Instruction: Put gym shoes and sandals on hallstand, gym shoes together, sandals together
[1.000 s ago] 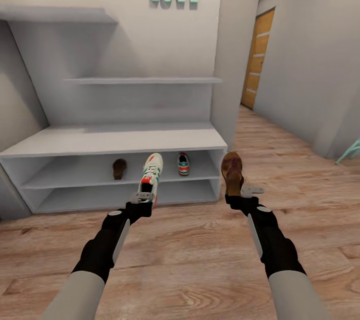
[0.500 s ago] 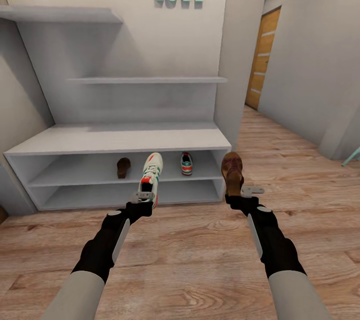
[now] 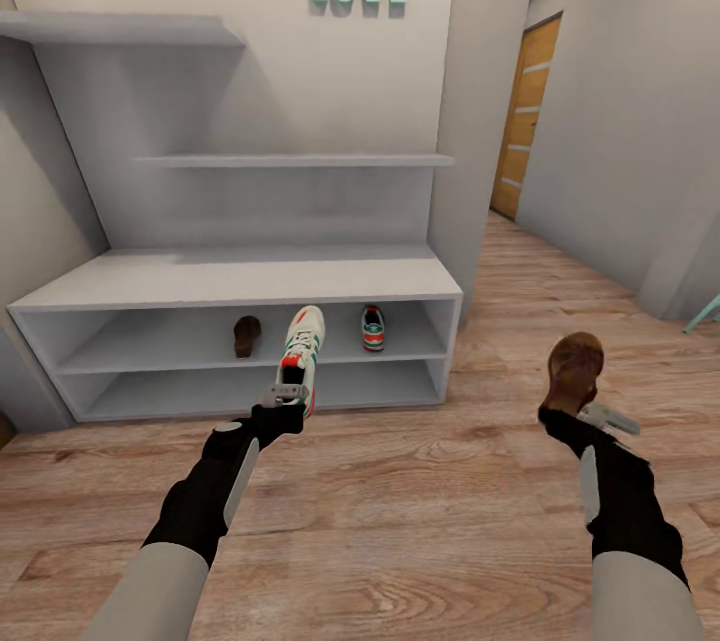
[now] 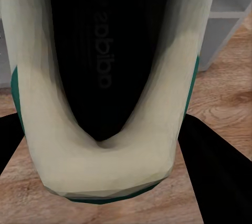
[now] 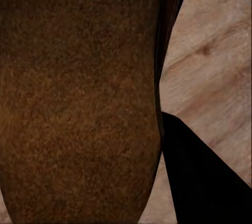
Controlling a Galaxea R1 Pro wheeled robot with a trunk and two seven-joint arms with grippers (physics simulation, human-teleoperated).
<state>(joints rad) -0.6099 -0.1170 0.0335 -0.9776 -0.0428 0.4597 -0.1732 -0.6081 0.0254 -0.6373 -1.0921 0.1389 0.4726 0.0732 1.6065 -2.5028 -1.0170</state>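
Note:
The pale grey hallstand (image 3: 240, 283) with teal LOVE letters stands ahead. On its upper open shelf row lie one brown sandal (image 3: 246, 334) and one white gym shoe (image 3: 373, 327), apart from each other. My left gripper (image 3: 285, 399) is shut on the heel of the other gym shoe (image 3: 304, 353), toe pointing at the rack; the left wrist view shows its heel (image 4: 100, 166) between the fingers. Off to the right of the rack, my right gripper (image 3: 580, 413) is shut on the second sandal (image 3: 572, 371), whose brown sole (image 5: 79, 98) is close up in the right wrist view.
The corridor floor (image 3: 400, 491) of wood planks stretches between me and the rack. A grey wall pillar (image 3: 480, 121) rises at the rack's right end. A wooden door (image 3: 520, 121) is down the corridor at the right. A teal object (image 3: 706, 313) pokes in at the right edge.
The view first shifted slightly as the camera moved. Then my right arm swung to the right and slightly lower with the sandal. The left arm and its gym shoe stayed put.

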